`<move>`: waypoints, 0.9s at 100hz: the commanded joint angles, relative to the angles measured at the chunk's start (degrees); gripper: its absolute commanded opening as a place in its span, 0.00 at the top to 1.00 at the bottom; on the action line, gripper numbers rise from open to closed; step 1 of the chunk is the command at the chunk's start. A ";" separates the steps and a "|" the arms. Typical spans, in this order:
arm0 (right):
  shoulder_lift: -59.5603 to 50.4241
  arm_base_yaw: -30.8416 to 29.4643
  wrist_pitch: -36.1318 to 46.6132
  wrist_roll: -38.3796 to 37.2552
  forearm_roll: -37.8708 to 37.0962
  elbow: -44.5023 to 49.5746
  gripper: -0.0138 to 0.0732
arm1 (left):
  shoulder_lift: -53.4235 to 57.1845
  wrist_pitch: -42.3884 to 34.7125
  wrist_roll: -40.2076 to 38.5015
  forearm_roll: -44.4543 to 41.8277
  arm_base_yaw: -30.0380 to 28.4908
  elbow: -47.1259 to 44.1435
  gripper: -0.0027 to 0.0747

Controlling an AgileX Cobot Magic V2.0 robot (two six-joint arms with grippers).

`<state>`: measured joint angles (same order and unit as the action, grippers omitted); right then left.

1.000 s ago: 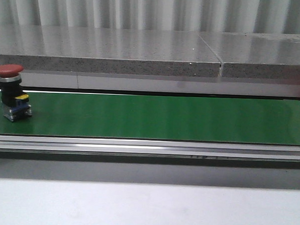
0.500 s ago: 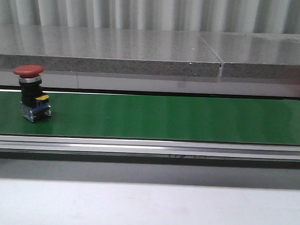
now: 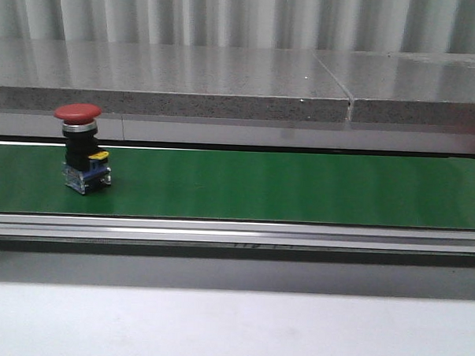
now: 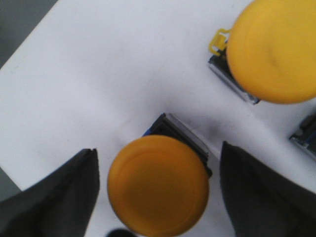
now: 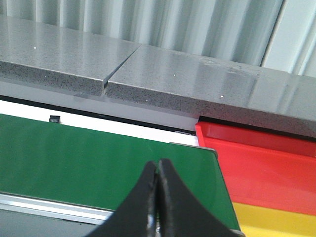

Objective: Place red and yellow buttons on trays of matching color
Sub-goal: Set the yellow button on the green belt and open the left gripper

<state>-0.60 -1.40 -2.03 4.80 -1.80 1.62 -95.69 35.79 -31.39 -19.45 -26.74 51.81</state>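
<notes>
One red mushroom-head button (image 3: 83, 148) stood upright on the green conveyor belt (image 3: 284, 186), toward its left end as seen from the front, its red cap on top of a black body with a small yellow and blue block at the base. Neither arm showed in that front view. Behind the belt ran a long grey speckled ledge (image 3: 225, 95). The left gripper (image 4: 159, 197) hung over a white desk (image 4: 98, 84) with its dark fingers (image 4: 54, 197) spread wide on either side of a yellow button (image 4: 158, 185), not touching it. A second yellow button (image 4: 274, 49) sat just beyond, and the corner of another metal base showed at the picture's edge. The right gripper (image 5: 157, 197) had its fingers pressed together, holding nothing, poised above the belt's right end. Just past that end lay a red tray (image 5: 266, 158), with a yellow tray (image 5: 276, 217) right beside it.
</notes>
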 commanded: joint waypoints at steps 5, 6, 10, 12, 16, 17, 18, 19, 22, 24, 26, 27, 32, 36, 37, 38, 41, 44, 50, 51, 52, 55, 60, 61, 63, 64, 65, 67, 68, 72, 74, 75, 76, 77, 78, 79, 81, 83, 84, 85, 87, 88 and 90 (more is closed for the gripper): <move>-0.60 -0.21 4.62 0.02 -0.64 -0.33 0.92 | 1.84 -0.68 -0.59 -0.29 -0.04 2.00 0.62; -0.60 -0.21 4.62 0.02 -0.64 -0.33 0.92 | 1.96 -0.54 -0.59 -0.29 -0.04 2.11 0.64; -0.60 -0.21 4.62 0.02 -0.64 -0.33 0.92 | 2.34 -0.40 -0.59 -0.65 -0.04 2.10 0.72; -0.60 -0.21 4.62 0.02 -0.64 -0.33 0.92 | 2.69 -0.17 -0.59 -0.79 -0.04 2.10 0.76; -0.60 -0.21 4.62 0.02 -0.64 -0.33 0.92 | 3.48 0.26 -0.59 -1.04 -0.04 2.10 0.84; -0.60 -0.21 4.62 0.02 -0.64 -0.33 0.92 | 3.62 0.40 -0.59 -1.04 -0.04 2.10 0.85; -0.60 -0.21 4.62 0.02 -0.64 -0.33 0.92 | 3.91 0.41 -0.59 -1.04 -0.04 2.10 0.87; -0.60 -0.21 4.62 0.02 -0.64 -0.33 0.92 | 4.08 0.54 -0.59 -1.04 -0.04 2.10 0.89; -0.60 -0.21 4.62 0.02 -0.64 -0.33 0.92 | 4.82 0.79 -0.59 -1.17 -0.04 2.10 0.93; -0.60 -0.21 4.62 0.02 -0.64 -0.33 0.92 | 5.40 1.14 -0.59 -1.29 -0.04 2.10 0.96; -0.60 -0.21 4.62 0.02 -0.64 -0.33 0.92 | 6.07 1.25 -0.59 -1.46 -0.04 2.10 0.99; -0.60 -0.21 4.62 0.02 -0.64 -0.33 0.92 | 6.53 1.51 -0.59 -1.46 -0.04 2.10 0.99; -0.60 -0.21 4.62 0.02 -0.64 -0.33 0.92 | 8.36 2.23 -0.59 -1.87 -0.04 2.10 0.99; -0.60 -0.21 4.62 0.02 -0.64 -0.33 0.92 | 9.86 2.88 -0.59 -2.00 -0.04 2.10 0.99; -0.60 -0.21 4.62 0.02 -0.64 -0.33 0.92 | 10.50 2.99 -0.59 -2.00 -0.04 2.10 0.99; -0.60 -0.21 4.62 0.02 -0.64 -0.33 0.92 | 10.82 3.20 -0.59 -2.00 -0.04 2.10 0.99; -0.60 -0.21 4.62 0.02 -0.64 -0.33 0.92 | 12.57 3.59 -0.59 -2.13 -0.04 2.10 0.99; -0.60 -0.21 4.62 0.02 -0.64 -0.33 0.92 | 14.13 3.88 -0.59 -2.13 -0.04 2.10 0.99; -0.60 -0.21 4.62 0.02 -0.64 -0.33 0.92 | 17.35 4.41 -0.59 -2.13 -0.04 2.10 0.99; -0.60 -0.21 4.62 0.02 -0.64 -0.33 0.92 | 18.21 4.44 -0.59 -2.13 -0.04 2.10 0.99; -0.60 -0.21 4.62 0.02 -0.64 -0.33 0.92 | 18.64 4.55 -0.59 -2.13 -0.04 2.10 0.99; -0.60 -0.21 4.62 0.02 -0.64 -0.33 0.92 | 20.78 4.66 -0.55 -1.89 0.11 2.10 0.99; -0.60 -0.21 4.62 0.02 -0.64 -0.33 0.92 | 23.71 4.67 -0.34 -1.47 0.97 2.10 0.99; -0.60 -0.21 4.62 0.02 -0.64 -0.33 0.92 | 24.12 4.67 -0.21 -1.26 1.14 2.10 0.99; -0.60 -0.21 4.62 0.02 -0.64 -0.33 0.92 | 25.28 4.67 0.65 -0.69 1.72 2.10 0.99; -0.60 -0.21 4.62 0.02 -0.64 -0.33 0.92 | 25.64 4.57 1.48 -0.49 1.92 2.10 0.99; -0.60 -0.21 4.62 0.02 -0.64 -0.33 0.92 | 26.36 4.56 1.96 0.00 2.37 2.10 0.99; -0.60 -0.21 4.62 0.02 -0.64 -0.33 0.92 | 27.39 4.46 3.40 0.53 3.11 2.10 0.99; -0.60 -0.21 4.62 0.02 -0.64 -0.33 0.92 | 27.72 4.45 3.90 1.08 3.37 2.10 0.99; -0.60 -0.21 4.62 0.02 -0.64 -0.33 0.92 | 29.51 4.22 6.74 2.58 5.14 2.10 0.99; -0.60 -0.21 4.62 0.02 -0.64 -0.33 0.92 | 30.28 4.08 7.98 3.46 6.09 2.10 0.99; -0.60 -0.21 4.62 0.02 -0.64 -0.33 0.92 | 30.50 4.08 8.38 3.96 6.42 2.10 0.99; -0.60 -0.21 4.62 0.02 -0.64 -0.33 0.92 | 30.94 3.94 9.10 4.17 6.74 2.10 0.99; -0.60 -0.21 4.62 0.02 -0.64 -0.33 0.92 | 31.14 3.94 9.42 4.59 7.42 2.10 0.99; -0.60 -0.21 4.62 0.02 -0.64 -0.33 0.92 | 31.33 3.81 10.07 4.75 7.75 2.10 0.99; -0.60 -0.21 4.62 0.02 -0.64 -0.33 0.92 | 31.66 3.81 10.35 4.89 8.44 2.10 0.99; -0.60 -0.21 4.62 0.02 -0.64 -0.33 0.92 | 32.14 3.66 11.27 5.39 9.50 2.10 0.99; -0.60 -0.21 4.62 0.02 -0.64 -0.33 0.92 | 32.47 3.51 12.18 5.76 10.20 2.10 0.99; -0.60 -0.21 4.62 0.02 -0.64 -0.33 0.92 | 32.49 3.35 12.46 5.92 10.89 2.10 0.99; -0.60 -0.21 4.62 0.02 -0.64 -0.33 0.92 | 32.64 3.24 13.02 5.93 11.24 2.10 0.99; -0.60 -0.21 4.62 0.02 -0.64 -0.33 0.92 | 32.76 3.25 13.48 6.04 12.28 2.21 0.99; -0.60 -0.21 4.62 0.02 -0.64 -0.33 0.92 | 32.76 3.25 13.96 6.07 12.99 2.31 0.99; -0.60 -0.21 4.62 0.02 -0.64 -0.33 0.92 | 32.76 3.25 14.65 6.17 13.71 2.42 0.99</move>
<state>-0.60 -1.40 -2.03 4.80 -1.80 1.62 -64.78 42.19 -20.44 -14.22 -16.75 52.32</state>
